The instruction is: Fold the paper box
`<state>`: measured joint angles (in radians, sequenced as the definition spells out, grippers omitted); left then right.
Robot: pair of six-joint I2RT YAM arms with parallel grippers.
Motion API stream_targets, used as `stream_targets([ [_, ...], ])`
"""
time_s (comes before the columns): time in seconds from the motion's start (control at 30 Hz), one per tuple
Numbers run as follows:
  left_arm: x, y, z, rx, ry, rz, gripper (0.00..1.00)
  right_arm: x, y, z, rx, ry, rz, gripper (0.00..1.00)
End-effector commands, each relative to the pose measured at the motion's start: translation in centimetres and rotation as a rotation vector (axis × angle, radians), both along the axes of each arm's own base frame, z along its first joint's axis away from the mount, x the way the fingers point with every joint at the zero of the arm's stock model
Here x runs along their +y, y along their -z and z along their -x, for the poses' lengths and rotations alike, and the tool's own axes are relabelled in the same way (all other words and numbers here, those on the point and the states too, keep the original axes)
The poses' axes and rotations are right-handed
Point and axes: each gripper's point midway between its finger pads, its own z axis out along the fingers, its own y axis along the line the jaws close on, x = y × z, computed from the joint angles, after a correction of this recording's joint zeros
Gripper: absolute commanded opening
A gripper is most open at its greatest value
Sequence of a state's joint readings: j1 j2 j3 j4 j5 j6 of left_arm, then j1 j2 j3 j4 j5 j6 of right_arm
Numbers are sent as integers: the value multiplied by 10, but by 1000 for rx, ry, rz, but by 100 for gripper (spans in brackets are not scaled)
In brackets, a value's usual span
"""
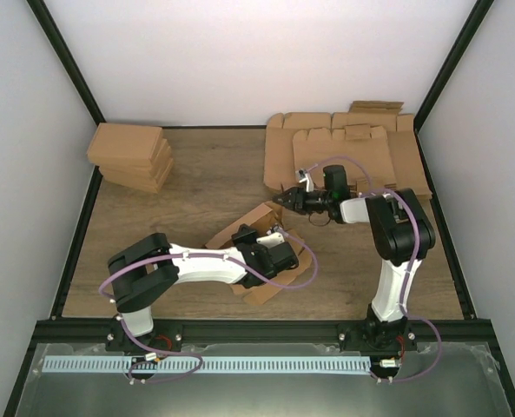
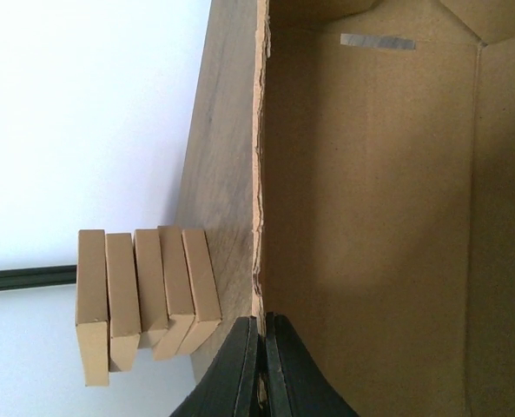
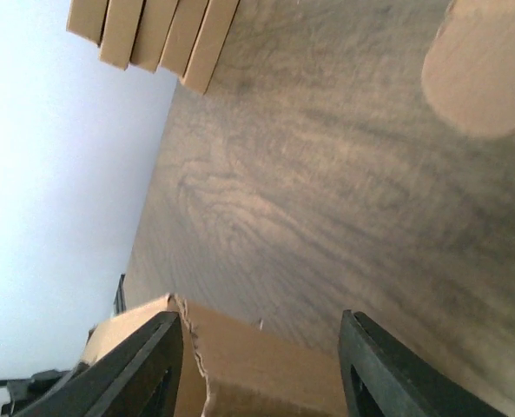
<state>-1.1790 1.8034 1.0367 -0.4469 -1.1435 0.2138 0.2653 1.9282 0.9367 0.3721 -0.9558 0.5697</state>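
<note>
**Left gripper** (image 2: 258, 332): the fingers are pressed together, pinching the ragged upper edge of one raised wall of the paper box (image 2: 370, 217). In my left wrist view that edge runs straight down into the seam between the fingers. The box's inner face spreads away toward 3 o'clock. My reading of the purpose is that the pinch holds this wall upright and anchors the piece, so the other arm can work a flap against it.

**Right gripper** (image 3: 261, 320): the fingers are spread and nothing is held. In the top view it points toward 9 o'clock and hovers just beside the box's far corner, at about 1 o'clock from the box. Its wrist camera shows a brown edge of the box low between the two fingers. Whether that edge sits inside the gap or just beyond the tips, I cannot settle from this angle. I judge the spread stance as readiness to take or push that corner flap.

**Position of the work:** the box lies partly erected near the middle of the table (image 1: 196, 187), under the left wrist. One panel lies flat toward 6 o'clock.

**Surroundings:** a stack of shallow folded boxes (image 1: 131, 158) sits at 10 o'clock on the table, well apart. Overlapping flat cardboard sheets (image 1: 344, 152) lie at 1 o'clock, behind the right gripper. Neither gripper touches either one.
</note>
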Motion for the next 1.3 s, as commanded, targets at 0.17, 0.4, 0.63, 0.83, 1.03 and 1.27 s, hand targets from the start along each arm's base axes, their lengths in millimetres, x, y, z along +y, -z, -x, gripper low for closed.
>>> stream_targets([
  [0.17, -3, -5, 3, -7, 14, 23, 4, -3, -18, 43, -28, -48, -64, 44],
  [0.4, -7, -2, 9, -6, 39, 9, 4, -9, -7, 66, -25, -47, -82, 48],
  [0.63, -11, -4, 13, -9, 56, 12, 4, -5, -13, 84, -21, -30, -116, 55],
  [0.83, -15, 0, 19, 9, 84, 4, 4, 1, -14, 87, -22, -42, -138, 59],
  [1.03, -18, 6, 23, 32, 102, -3, 4, 1, -8, 86, -34, -36, -128, 58],
  [1.27, -15, 9, 24, 35, 96, -16, 4, -9, -8, 90, -84, 1, -72, 57],
])
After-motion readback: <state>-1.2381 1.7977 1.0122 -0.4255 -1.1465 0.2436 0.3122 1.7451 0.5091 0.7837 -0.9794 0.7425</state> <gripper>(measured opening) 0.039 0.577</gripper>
